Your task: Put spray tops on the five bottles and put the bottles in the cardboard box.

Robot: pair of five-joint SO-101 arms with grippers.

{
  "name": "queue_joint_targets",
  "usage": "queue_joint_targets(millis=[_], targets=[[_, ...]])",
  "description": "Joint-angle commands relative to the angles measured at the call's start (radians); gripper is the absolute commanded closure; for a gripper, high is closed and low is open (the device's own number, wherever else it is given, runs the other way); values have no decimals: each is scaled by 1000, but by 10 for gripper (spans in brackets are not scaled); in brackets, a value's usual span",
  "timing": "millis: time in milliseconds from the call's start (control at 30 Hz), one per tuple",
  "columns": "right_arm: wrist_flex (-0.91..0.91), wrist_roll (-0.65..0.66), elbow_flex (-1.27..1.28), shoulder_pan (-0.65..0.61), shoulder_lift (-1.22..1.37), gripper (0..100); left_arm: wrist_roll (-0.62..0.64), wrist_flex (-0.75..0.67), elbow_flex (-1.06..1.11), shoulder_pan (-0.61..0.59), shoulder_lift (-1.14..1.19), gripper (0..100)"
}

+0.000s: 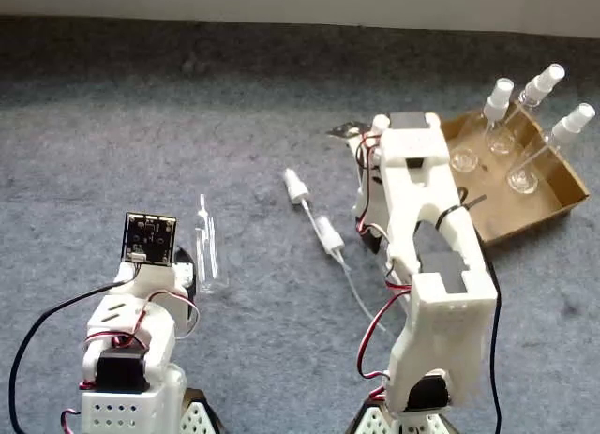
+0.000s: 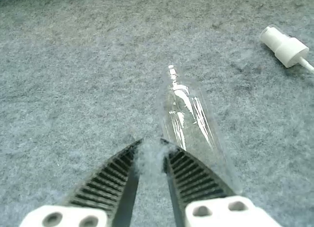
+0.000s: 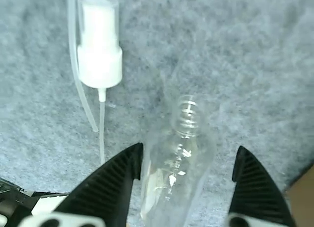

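Note:
A clear open-necked bottle (image 1: 208, 251) lies on the grey carpet beside my left gripper (image 2: 151, 144). The jaws stand nearly closed with nothing between them, and the bottle (image 2: 191, 114) rests just outside one finger. My right gripper (image 3: 189, 151) is open, its fingers on either side of a second capless bottle (image 3: 179, 158) lying on the carpet. A white spray top (image 3: 99, 50) with its tube lies just beyond that bottle. Two spray tops (image 1: 297, 186) (image 1: 330, 235) lie between the arms. The cardboard box (image 1: 553, 204) holds three capped bottles (image 1: 497, 106).
The right arm (image 1: 422, 200) stretches over the carpet up to the box's near corner. A spray top (image 2: 287, 45) lies some way beyond the left gripper's bottle. A corner of the cardboard (image 3: 304, 188) shows beside the right gripper.

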Motion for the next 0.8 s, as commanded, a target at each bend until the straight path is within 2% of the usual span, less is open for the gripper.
queue_joint_targets(millis=[0, 400, 600, 767], targets=[[16, 12, -51, -13, -12, 743, -8, -21, -7, 15, -10, 989], [16, 8, 47, 2, -28, 743, -8, -21, -7, 15, -10, 989], [18, 6, 61, 7, -153, 743, -8, -21, -7, 15, -10, 989], [-24, 12, 217, 7, -271, 743, -8, -21, -7, 15, -10, 989]])
